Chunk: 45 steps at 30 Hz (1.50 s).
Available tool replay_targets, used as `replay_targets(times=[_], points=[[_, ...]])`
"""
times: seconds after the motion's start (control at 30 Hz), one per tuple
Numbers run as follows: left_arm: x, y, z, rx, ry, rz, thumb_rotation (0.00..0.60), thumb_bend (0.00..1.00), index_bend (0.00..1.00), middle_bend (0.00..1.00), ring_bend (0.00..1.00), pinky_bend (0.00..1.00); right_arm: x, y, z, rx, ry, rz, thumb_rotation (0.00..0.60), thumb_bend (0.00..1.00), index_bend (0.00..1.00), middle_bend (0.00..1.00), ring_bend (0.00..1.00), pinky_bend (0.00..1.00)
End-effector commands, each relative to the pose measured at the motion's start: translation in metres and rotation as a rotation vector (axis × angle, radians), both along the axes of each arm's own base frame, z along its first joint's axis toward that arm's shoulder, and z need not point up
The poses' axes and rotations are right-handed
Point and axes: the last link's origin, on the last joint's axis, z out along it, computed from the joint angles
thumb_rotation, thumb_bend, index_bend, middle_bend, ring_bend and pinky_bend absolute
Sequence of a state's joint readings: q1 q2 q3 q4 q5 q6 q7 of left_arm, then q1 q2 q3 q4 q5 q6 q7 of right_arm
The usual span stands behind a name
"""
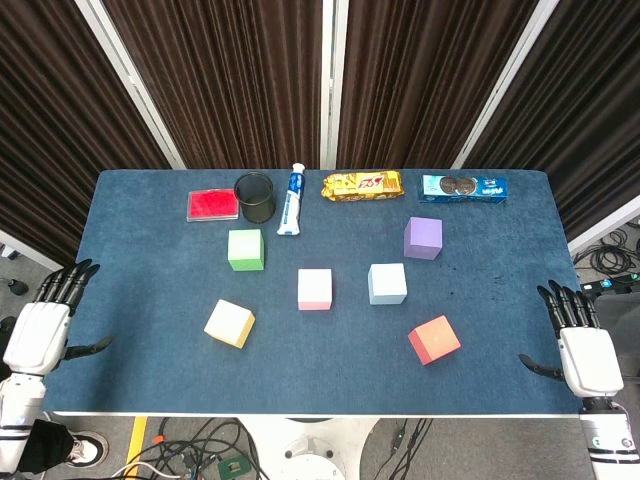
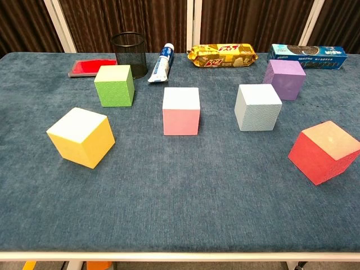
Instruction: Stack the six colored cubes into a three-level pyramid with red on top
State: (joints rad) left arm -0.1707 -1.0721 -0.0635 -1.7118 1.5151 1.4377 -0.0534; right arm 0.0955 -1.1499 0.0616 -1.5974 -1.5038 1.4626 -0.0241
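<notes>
Several cubes lie apart on the blue table (image 1: 150, 250): green (image 1: 245, 249) (image 2: 115, 85), yellow (image 1: 230, 323) (image 2: 81, 136), pink (image 1: 315, 289) (image 2: 181, 110), light blue (image 1: 387, 283) (image 2: 257, 107), purple (image 1: 423, 238) (image 2: 284, 79) and red (image 1: 434, 339) (image 2: 324, 152). None rests on another. My left hand (image 1: 40, 328) hangs off the table's left edge, fingers spread and holding nothing. My right hand (image 1: 583, 345) sits at the right edge, also spread and holding nothing. Neither hand shows in the chest view.
Along the back edge lie a red flat box (image 1: 213, 205), a black mesh cup (image 1: 255, 197), a toothpaste tube (image 1: 292, 200), a yellow biscuit pack (image 1: 362, 185) and a blue cookie pack (image 1: 463, 187). Cables trail on the floor below the table.
</notes>
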Motion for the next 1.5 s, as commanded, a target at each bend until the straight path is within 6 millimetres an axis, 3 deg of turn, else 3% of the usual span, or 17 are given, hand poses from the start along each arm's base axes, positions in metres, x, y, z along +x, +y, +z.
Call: replay_targets(times=[0.03, 0.37, 0.67, 1.2, 1.5], points=[[-0.001, 0.0, 0.0, 0.004, 0.001, 0.008, 0.6, 0.06, 0.08, 0.02, 0.0, 0.09, -0.001, 0.0, 0.0, -0.001, 0.0, -0.004, 0.6, 0.0, 0.0, 0.0, 0.0, 0.0], [0.008, 0.008, -0.006, -0.015, -0.037, -0.004, 0.6, 0.06, 0.08, 0.02, 0.0, 0.1, 0.001, -0.002, 0.002, -0.01, -0.005, 0.003, 0.6, 0.0, 0.0, 0.0, 0.0, 0.0], [0.037, 0.033, -0.03, -0.097, -0.09, -0.043, 0.6, 0.06, 0.08, 0.02, 0.0, 0.1, 0.003, -0.009, 0.008, -0.026, -0.003, -0.004, 0.6, 0.0, 0.0, 0.0, 0.0, 0.0], [0.077, 0.098, -0.074, -0.187, -0.17, -0.047, 0.6, 0.08, 0.08, 0.04, 0.0, 0.1, 0.006, -0.02, 0.013, -0.022, 0.018, 0.001, 0.6, 0.0, 0.0, 0.0, 0.0, 0.0], [0.093, 0.125, -0.1, -0.255, -0.177, -0.042, 0.6, 0.08, 0.08, 0.04, 0.0, 0.1, 0.008, -0.025, 0.016, -0.03, 0.021, 0.003, 0.6, 0.0, 0.0, 0.0, 0.0, 0.0]])
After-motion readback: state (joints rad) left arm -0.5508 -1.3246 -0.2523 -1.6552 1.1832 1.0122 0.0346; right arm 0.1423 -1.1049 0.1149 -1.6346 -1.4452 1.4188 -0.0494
